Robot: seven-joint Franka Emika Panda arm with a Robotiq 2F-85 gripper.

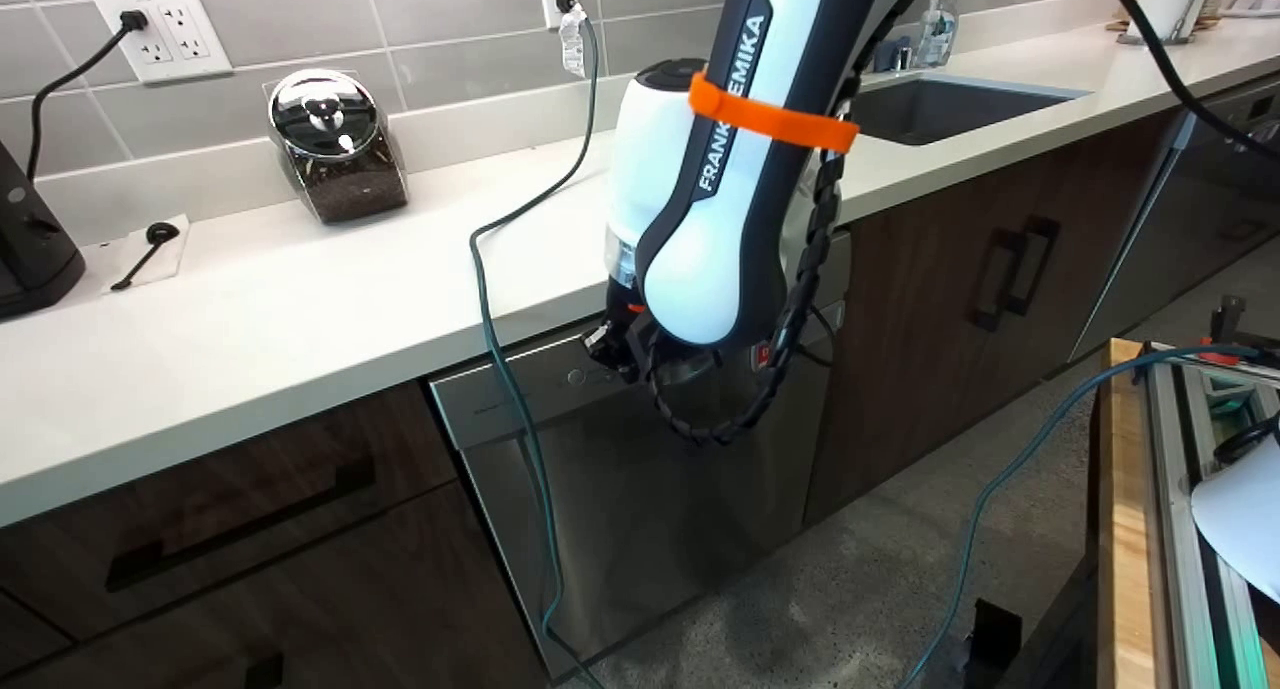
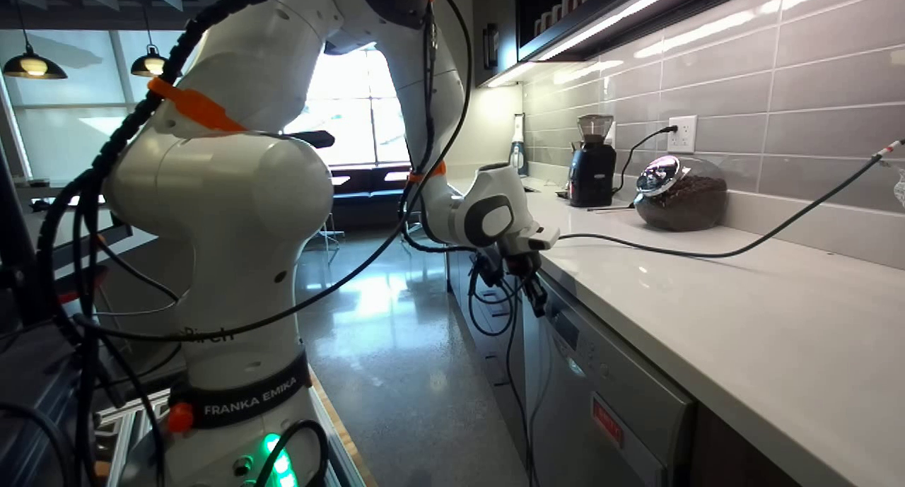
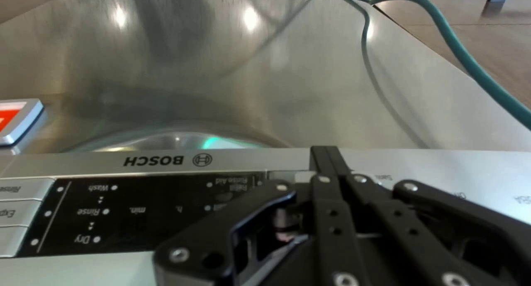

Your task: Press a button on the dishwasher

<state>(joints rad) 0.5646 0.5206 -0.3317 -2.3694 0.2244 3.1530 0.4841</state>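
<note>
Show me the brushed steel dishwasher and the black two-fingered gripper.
Brushed steel dishwasher [image 1: 670, 499]: in an exterior view, on its front panel.
Black two-fingered gripper [image 3: 327, 155]: wrist view, between its shut fingertips.

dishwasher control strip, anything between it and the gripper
Nothing visible stands between the shut gripper and the control strip; whether they touch is unclear. The teal cable hangs in front of the dishwasher, but off to the gripper's side.

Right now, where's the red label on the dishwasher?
In an exterior view, the red label is low and right of center, on the front of the dishwasher, just below the control strip.
</note>
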